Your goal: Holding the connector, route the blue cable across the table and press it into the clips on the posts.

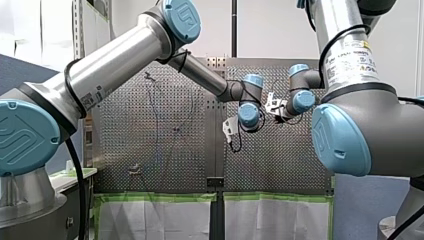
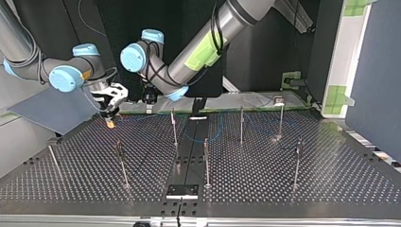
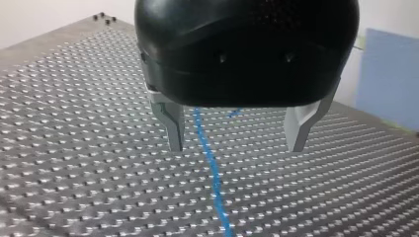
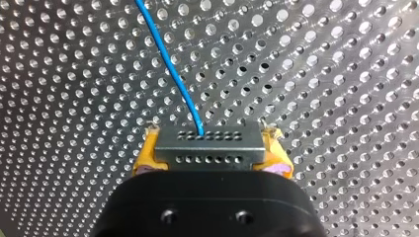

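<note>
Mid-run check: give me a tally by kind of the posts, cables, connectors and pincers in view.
posts: 7
blue cable: 1
connector: 1
pincers: 2, left pincer open, right pincer shut on the connector
total: 11

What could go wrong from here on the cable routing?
1. The blue cable leaves the connector as one thin strand; pulling with my right tool could strain that joint.
2. My left tool is open astride the cable, not gripping it; the cable could slip out sideways.
3. The thin posts could snag slack.
</note>
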`<state>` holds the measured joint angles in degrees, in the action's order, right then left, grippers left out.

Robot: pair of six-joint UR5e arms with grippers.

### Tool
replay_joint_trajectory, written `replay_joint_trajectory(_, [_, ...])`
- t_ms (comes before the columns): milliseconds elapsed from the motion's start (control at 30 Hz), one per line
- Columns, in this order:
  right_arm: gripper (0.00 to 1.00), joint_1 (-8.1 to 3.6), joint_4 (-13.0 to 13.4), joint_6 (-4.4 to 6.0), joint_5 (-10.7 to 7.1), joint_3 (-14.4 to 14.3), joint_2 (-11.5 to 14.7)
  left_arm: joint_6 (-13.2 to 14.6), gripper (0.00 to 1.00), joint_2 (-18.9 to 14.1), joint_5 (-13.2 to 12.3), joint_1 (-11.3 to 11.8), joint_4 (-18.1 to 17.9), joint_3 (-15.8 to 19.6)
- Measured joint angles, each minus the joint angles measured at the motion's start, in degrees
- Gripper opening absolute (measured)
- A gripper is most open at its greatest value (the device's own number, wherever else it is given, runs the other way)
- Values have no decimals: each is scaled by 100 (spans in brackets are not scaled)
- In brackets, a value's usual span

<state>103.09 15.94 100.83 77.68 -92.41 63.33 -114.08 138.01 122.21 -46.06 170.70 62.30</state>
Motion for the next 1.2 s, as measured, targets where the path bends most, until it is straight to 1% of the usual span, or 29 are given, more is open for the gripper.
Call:
replay_joint_trajectory(133, [0,7,1,0,-5,-1,-1,-5,100,66,19,51,-19,-186])
replay_joint_trajectory(267, [0,12,7,-15,-6,-1,-1,-8,100,211,-33,126,-54,-366])
replay_joint_trajectory(400, [0,15,8,-23,-22,-1,-3,-8,100,410,-56,175,66,-574])
replay_joint_trajectory(500, [0,15,12,-23,-71,-1,-2,-11,100,585,-54,194,185,-750])
replay_joint_trajectory(667, [0,15,22,-26,-108,-1,-1,-16,100,841,-59,232,217,-1033])
replay_joint_trajectory(933, [0,-12,33,-34,-172,1,-1,-18,100,913,-56,249,355,-1445])
replay_joint_trajectory(967, [0,-14,35,-34,-176,1,-1,-19,96,913,-52,244,367,-1481])
replay_joint_trajectory(1000, [0,-17,35,-34,-178,1,-1,-21,96,913,-34,236,389,-1522])
replay_joint_trajectory(1033, [0,-19,36,-33,-179,0,-1,-21,83,913,-14,230,404,-1544])
replay_joint_trajectory(1100, [0,-20,36,-30,-181,1,-1,-16,83,914,50,219,432,-1573])
replay_joint_trajectory(1133, [0,-20,35,-28,-184,1,-1,-12,46,914,75,216,442,-1579])
replay_joint_trajectory(1167, [0,-20,35,-25,-186,1,-1,-7,32,915,92,214,452,-1583])
replay_joint_trajectory(1200, [0,-20,35,-23,-187,0,-1,3,32,915,108,213,467,-1584])
